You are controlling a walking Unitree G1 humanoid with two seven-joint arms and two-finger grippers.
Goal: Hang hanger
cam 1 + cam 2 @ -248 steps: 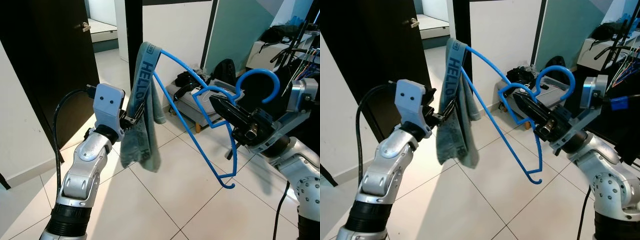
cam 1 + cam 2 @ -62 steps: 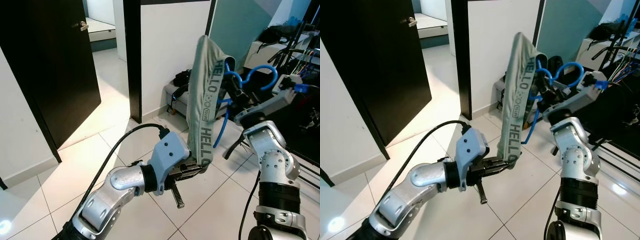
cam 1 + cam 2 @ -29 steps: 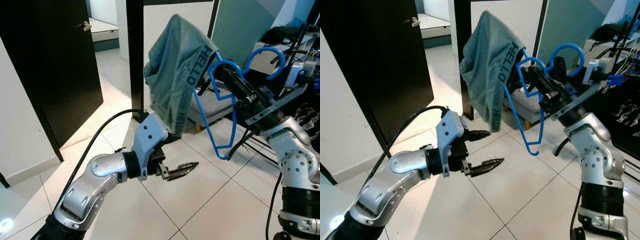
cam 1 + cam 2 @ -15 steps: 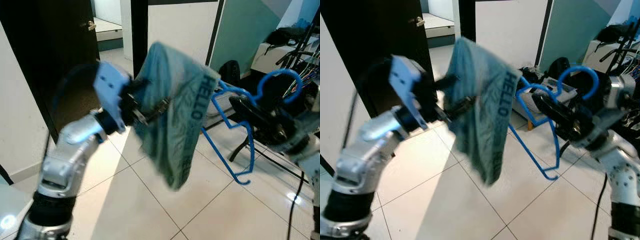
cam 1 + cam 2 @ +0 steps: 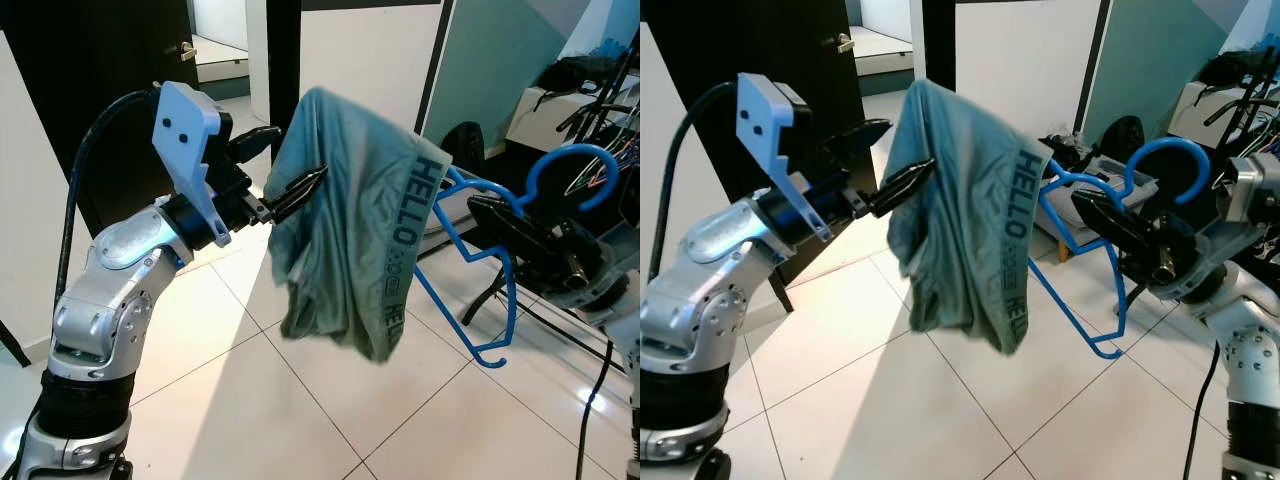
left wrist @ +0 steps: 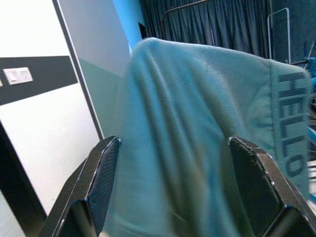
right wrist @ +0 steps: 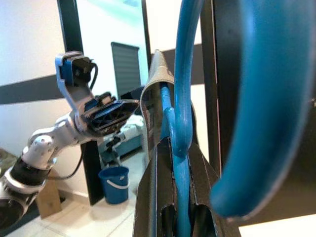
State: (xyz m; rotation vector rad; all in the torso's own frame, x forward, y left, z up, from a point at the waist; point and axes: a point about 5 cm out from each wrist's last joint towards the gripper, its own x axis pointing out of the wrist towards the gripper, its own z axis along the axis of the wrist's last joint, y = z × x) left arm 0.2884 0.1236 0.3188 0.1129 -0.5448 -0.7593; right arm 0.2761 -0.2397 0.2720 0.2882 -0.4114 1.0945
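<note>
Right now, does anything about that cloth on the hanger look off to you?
Yes. The teal garment sits bunched over one end of the blue hanger held by the right gripper, not spread evenly.

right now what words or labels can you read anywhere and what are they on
"HELLO" runs in dark letters down the band of the teal garment draped on the blue hanger.
A small round logo and another "HELLO" sit below that word on the same band.
Nothing else legible.
</note>
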